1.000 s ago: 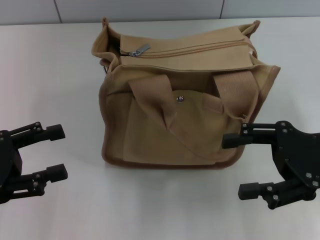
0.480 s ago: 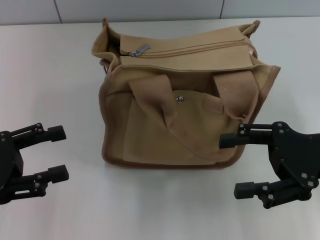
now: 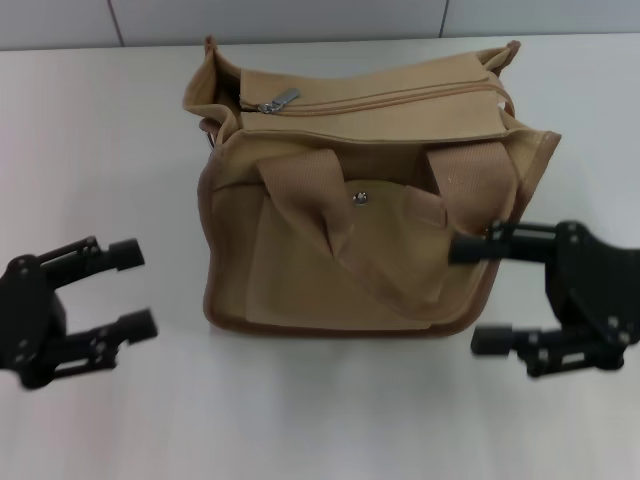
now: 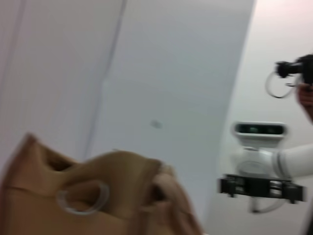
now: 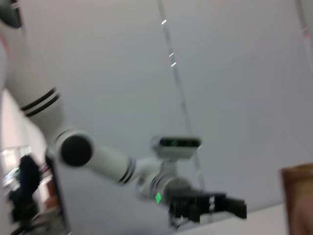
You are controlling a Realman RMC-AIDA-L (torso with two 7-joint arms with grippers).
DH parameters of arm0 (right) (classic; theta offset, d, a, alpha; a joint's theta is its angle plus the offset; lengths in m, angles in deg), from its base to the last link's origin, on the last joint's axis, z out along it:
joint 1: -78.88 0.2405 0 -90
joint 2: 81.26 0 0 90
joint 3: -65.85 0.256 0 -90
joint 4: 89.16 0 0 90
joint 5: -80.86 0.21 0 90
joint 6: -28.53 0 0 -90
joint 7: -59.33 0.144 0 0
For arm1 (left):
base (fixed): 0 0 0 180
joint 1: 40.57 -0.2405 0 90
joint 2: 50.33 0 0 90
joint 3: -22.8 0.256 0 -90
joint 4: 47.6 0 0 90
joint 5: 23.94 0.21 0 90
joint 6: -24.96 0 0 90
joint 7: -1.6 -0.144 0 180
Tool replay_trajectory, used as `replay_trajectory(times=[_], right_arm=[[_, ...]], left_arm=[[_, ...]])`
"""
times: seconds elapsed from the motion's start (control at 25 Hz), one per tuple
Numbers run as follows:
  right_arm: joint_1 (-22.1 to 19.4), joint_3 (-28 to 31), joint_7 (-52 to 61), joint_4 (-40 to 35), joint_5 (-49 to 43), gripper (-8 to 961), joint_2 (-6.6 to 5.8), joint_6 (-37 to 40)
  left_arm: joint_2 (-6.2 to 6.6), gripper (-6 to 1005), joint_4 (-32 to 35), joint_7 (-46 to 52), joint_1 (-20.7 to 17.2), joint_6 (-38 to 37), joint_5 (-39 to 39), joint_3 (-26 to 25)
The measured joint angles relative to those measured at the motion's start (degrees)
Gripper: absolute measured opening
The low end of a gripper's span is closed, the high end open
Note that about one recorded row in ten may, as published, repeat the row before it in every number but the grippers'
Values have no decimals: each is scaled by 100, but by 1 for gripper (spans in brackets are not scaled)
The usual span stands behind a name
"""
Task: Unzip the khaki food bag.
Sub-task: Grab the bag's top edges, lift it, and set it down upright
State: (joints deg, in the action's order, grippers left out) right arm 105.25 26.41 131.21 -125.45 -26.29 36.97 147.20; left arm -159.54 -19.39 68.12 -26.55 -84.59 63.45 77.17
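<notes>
The khaki food bag stands in the middle of the white table, tan canvas with brown trim, two webbing handles folded over its front and a metal snap on the pocket. Its top zipper is closed, with the silver pull at the bag's left end. My left gripper is open, above the table left of the bag. My right gripper is open at the bag's front right corner, upper finger at the canvas. The left wrist view shows the bag's end and a metal ring.
The white table runs to a grey wall at the back. The left wrist view shows my right arm in the distance; the right wrist view shows my left arm and a bag corner.
My left gripper has moved right toward the bag. My right gripper has drawn closer to the bag's front right corner. The bag has not moved.
</notes>
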Motion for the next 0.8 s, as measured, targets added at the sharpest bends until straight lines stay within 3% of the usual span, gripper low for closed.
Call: replay_trajectory(times=[0.16,0.48,0.6,0.8], right_arm=[[-8,395,1,150,-3,824,0,-30],[-53,574,1,195,-7,824,-2,-36],[-53,575,1,211,-7,824,-2,-52],[-53,578,1,211,-8,824,-2,-70]], left_arm=[[-354,804,1,-155,-51,386,94,-471],[-823,802,0,-908,-94,1202,285,-589],[-929,802,-52,-1133,-22,1483,402,-572],[-949,801,-684,-1565,304,1911,346,-631]])
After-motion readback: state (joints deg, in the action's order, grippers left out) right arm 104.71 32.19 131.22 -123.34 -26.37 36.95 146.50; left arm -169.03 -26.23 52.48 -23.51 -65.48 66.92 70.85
